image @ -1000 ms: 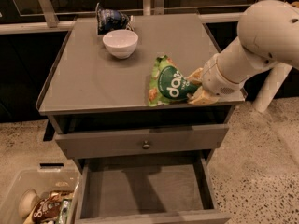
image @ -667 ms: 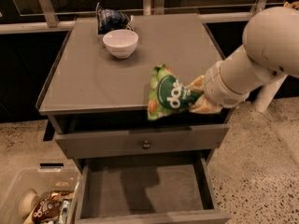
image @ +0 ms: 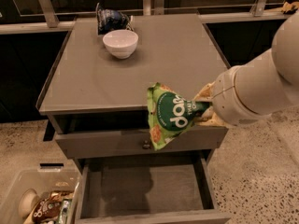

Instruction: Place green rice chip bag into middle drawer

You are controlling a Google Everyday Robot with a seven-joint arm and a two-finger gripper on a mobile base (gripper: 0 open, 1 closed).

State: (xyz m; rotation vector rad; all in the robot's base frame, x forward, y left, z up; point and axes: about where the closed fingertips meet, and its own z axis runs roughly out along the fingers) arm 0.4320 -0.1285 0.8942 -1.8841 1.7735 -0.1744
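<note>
the end effector (image: 204, 110) is at the right front corner of the table (image: 159, 59). it is clamped on the right side of the green rice chip bag (image: 170, 116). the bag is up in the air and touches nothing else. it hangs tilted, with one corner pointing down, in front of the table's edge and the shut drawer front (image: 103, 143) with the small knob (image: 146, 145).

i think the bag is held out here because the middle drawer (image: 145, 190) is right below it. the drawer is pulled open and its grey floor is bare. the bag has to clear the table's edge before it can go down into the drawer, so it is not in yet.

the white bowl (image: 120, 42) and the dark blue snack bag (image: 110, 19) sit at the back of the table, well apart from the green bag, so they are not in the way.

some things are hard to see. the green bag covers most of the end effector, so only tan bits of it peek out above and below the bag's edge. the big white arm (image: 261, 87) is cut off at the right. the front of the middle drawer is cut off at the bottom. a clear bin (image: 28, 181) at the lower left holds some snacks, but i cannot tell what they are.
</note>
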